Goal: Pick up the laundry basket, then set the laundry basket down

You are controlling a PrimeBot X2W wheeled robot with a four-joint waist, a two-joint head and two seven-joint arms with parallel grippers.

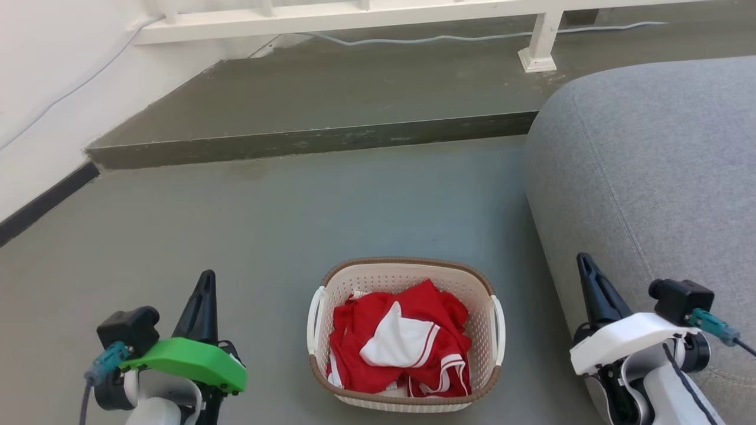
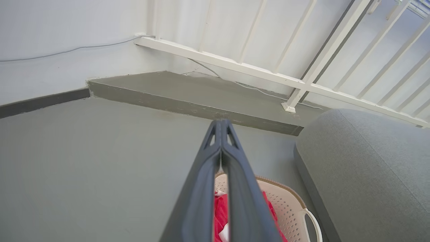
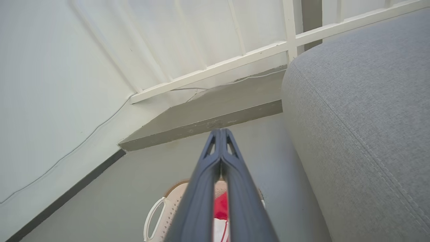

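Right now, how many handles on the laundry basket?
2: the left handle on the left side of the laundry basket, and the right handle on its right side, toward the sofa. None seems hidden.

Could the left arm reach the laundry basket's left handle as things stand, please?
Probably yes: only floor lies between the left gripper and the laundry basket's left handle, though the shut fingers must open first.

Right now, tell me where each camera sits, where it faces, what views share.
Head: from above, looks down at the floor, basket between left gripper and right gripper.
Left wrist: looks along that gripper's shut fingers, over the basket, toward the railing.
Right wrist: same along its shut fingers, sofa alongside.
Shared: all show basket and sofa.
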